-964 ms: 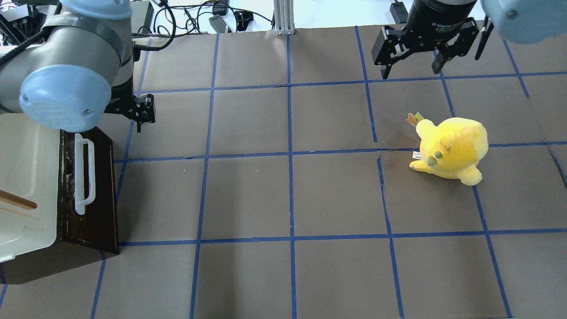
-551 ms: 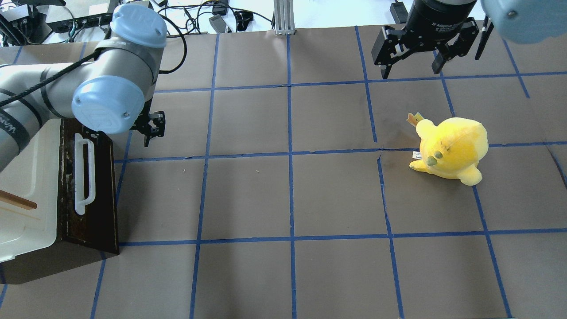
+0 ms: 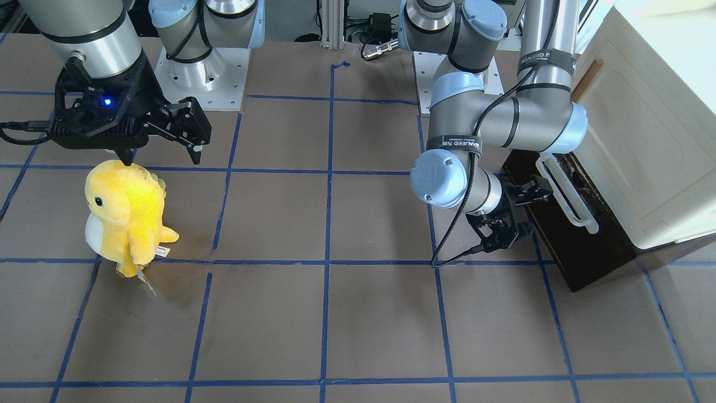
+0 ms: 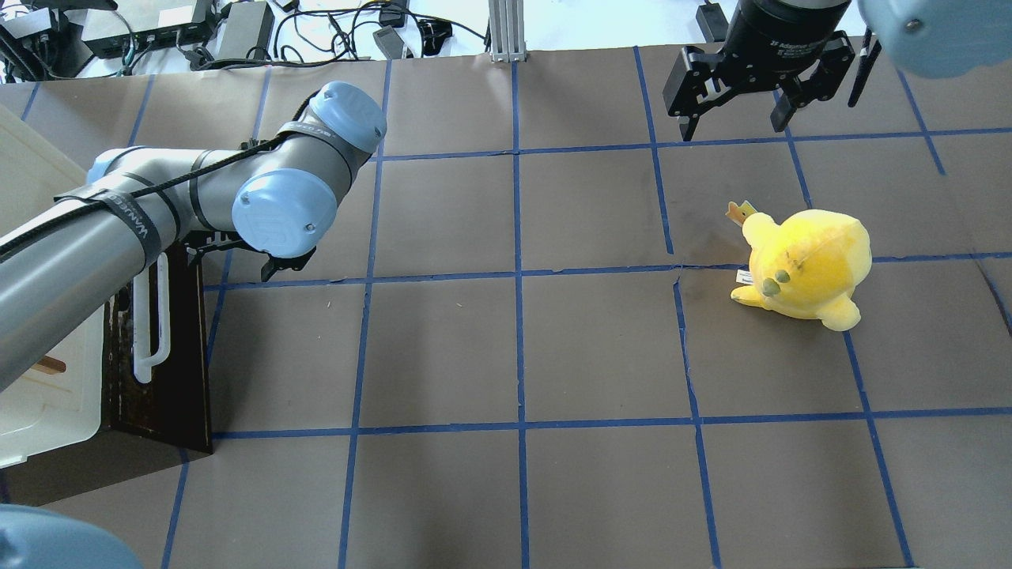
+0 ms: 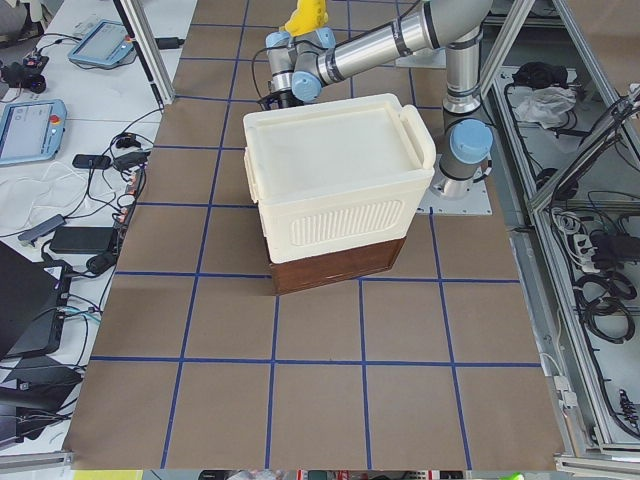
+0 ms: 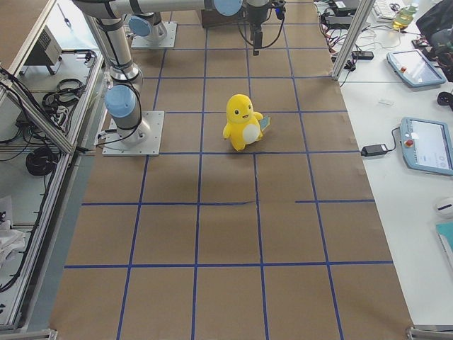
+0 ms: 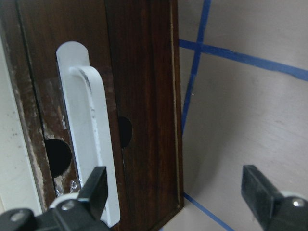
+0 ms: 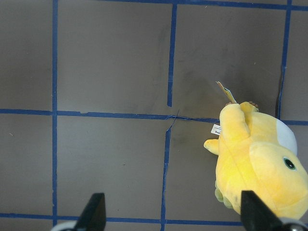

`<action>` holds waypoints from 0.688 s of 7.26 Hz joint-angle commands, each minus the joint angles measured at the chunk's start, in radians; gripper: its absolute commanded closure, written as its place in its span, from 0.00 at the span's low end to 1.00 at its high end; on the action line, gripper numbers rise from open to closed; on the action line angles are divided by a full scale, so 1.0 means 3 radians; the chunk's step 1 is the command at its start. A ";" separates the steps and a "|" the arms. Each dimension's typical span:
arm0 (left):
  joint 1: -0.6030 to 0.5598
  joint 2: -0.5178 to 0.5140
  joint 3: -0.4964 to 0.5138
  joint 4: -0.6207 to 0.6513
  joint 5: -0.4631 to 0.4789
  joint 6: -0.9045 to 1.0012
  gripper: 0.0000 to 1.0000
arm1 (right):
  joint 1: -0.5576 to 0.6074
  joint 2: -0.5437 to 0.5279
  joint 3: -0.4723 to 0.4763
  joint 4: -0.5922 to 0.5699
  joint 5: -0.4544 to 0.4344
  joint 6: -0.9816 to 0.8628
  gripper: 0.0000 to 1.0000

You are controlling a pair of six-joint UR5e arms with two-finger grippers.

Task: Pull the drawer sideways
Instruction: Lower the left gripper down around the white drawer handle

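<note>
The drawer [image 4: 170, 371] has a dark brown wooden front and a long white bar handle [image 4: 150, 316]. It sits shut at the cream cabinet's table-side face and also shows in the front view [image 3: 565, 246]. My left gripper [image 3: 526, 211] is open and empty, close in front of the drawer front, near one end of the handle [image 3: 566, 196]. In the left wrist view [image 7: 175, 190] the handle [image 7: 89, 130] lies by one finger [image 7: 95, 185], with no grip on it. My right gripper [image 4: 735, 118] is open and empty, hanging high over the far right of the table.
A yellow plush toy [image 4: 806, 265] stands on the right side, below my right gripper [image 3: 162, 151]. The cream cabinet [image 4: 47, 395] fills the left edge of the table. Cables and boxes [image 4: 237, 32] lie beyond the far edge.
My left arm has come down and turned its wrist in front of the drawer front. The right arm and the plush have not moved.
</note>
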State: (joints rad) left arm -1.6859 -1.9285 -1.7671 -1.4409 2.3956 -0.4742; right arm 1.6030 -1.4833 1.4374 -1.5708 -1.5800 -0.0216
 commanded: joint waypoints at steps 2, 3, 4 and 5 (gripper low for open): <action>-0.0030 -0.0152 -0.0311 -0.0014 0.0745 -0.0025 0.01 | 0.0000 0.0000 0.0000 0.0000 0.0000 0.0000 0.00; -0.0030 -0.0147 -0.0398 -0.0014 0.0905 -0.0025 0.00 | 0.0000 0.0000 0.0000 0.0000 0.0000 0.0000 0.00; -0.0030 -0.0132 -0.0435 -0.0034 0.0922 -0.0015 0.00 | 0.0000 0.0000 0.0000 0.0000 0.0000 0.0000 0.00; -0.0030 -0.0096 -0.0465 -0.0080 0.0922 -0.0010 0.00 | 0.0000 0.0000 0.0000 0.0000 0.0000 0.0000 0.00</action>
State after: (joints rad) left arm -1.6950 -1.9662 -1.8918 -1.4529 2.6615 -0.4791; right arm 1.6030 -1.4833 1.4374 -1.5708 -1.5800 -0.0215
